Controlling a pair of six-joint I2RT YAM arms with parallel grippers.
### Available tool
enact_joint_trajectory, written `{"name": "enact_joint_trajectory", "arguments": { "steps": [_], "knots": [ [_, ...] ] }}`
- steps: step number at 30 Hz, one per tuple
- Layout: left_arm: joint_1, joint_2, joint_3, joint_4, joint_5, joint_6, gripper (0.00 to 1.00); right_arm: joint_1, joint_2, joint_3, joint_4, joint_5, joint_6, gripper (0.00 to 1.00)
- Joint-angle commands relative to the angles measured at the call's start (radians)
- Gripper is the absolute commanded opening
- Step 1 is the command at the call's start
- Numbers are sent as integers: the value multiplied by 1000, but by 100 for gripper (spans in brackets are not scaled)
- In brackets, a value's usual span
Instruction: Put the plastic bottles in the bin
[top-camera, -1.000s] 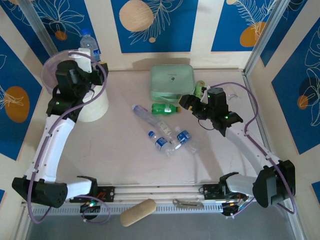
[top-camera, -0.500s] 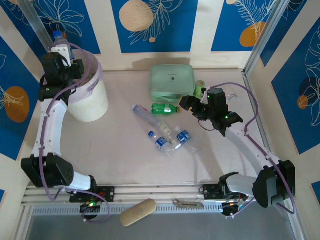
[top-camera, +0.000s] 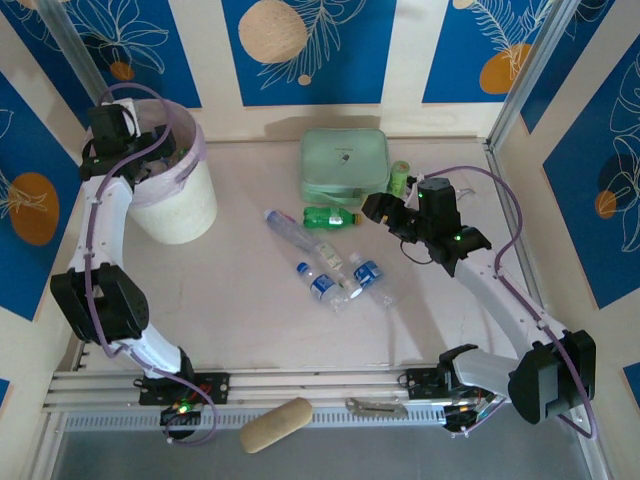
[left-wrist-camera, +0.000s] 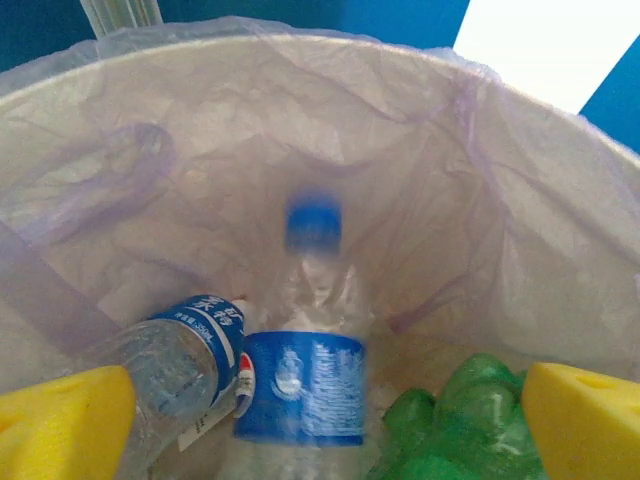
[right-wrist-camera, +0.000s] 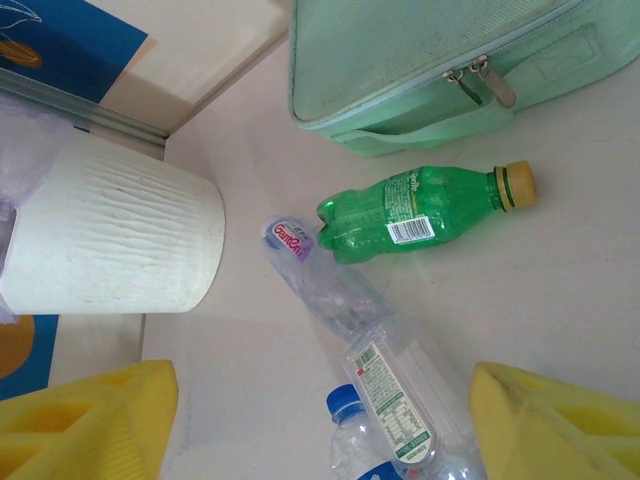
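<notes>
Table (top-camera: 240, 300), top view; bin (top-camera: 185, 215) at its 10 o'clock corner, bag folded over the rim; mint case (top-camera: 345, 165) flat at 12 o'clock.

Bottles: several already in the bin; one blue-label bottle (left-wrist-camera: 303, 388) stands cap-up and blurred, probably dropping; a second clear one (left-wrist-camera: 185, 350) leans at its 9 o'clock; green ones (left-wrist-camera: 450, 425) at 4 o'clock. On the table: green bottle (right-wrist-camera: 420, 212) just below the case, long axis 9-to-3, yellow cap toward 3; long clear bottle (top-camera: 290, 235) runs 10-to-4; two short blue-label bottles (top-camera: 345, 282) near centre; another green one (top-camera: 400, 178) at the case's 3 o'clock edge.

Left gripper (left-wrist-camera: 320, 420) over the bin mouth, fingers spread, nothing pinched. Right gripper (right-wrist-camera: 320, 430) hovers above the table bottles, spread wide, empty.

Step in hand, by my reading: left arm dropping its bottle; right arm lining up a pick. Next move calls for lowering onto the green bottle, fingers closing across its 12-to-6 width, then a carry to 10 o'clock.
</notes>
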Motion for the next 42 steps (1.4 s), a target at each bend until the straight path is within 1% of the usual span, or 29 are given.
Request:
{"name": "enact_joint_trajectory", "arguments": {
  "steps": [1, 4, 7, 11, 13, 17, 19, 21, 23, 26, 30, 34, 42],
  "knots": [
    [7, -55, 47, -12, 36, -25, 99, 0, -2, 18, -19, 8, -20, 78],
    [6, -94, 41, -11, 58, -46, 99, 0, 5, 19, -24, 5, -26, 78],
    [-3, -152, 13, 3, 112, -97, 99, 1, 21, 31, -58, 0, -58, 78],
    [-55, -259, -97, 85, 171, -178, 99, 6, 62, 74, -164, -10, -145, 79],
    [-109, -313, -166, 130, 173, -207, 99, 11, 84, 91, -219, -19, -190, 79],
    [-249, -403, -326, 227, 155, -274, 99, 43, 138, 124, -330, -27, -285, 79],
    [-327, -434, -413, 271, 141, -317, 99, 69, 167, 138, -386, 11, -332, 79],
    [-407, -456, -514, 355, 160, -367, 99, 97, 197, 146, -431, 53, -372, 79],
    [-488, -458, -581, 404, 173, -398, 99, 115, 227, 152, -465, 74, -401, 79],
    [-589, -451, -664, 444, 161, -448, 99, 139, 272, 166, -514, 97, -435, 79],
    [-691, -427, -772, 548, 149, -527, 99, 169, 333, 177, -562, 183, -452, 79],
    [-734, -374, -821, 620, 163, -583, 99, 184, 393, 179, -568, 230, -451, 79],
    [-753, -272, -817, 687, 208, -635, 99, 201, 486, 189, -539, 275, -456, 79]
  ]
}}
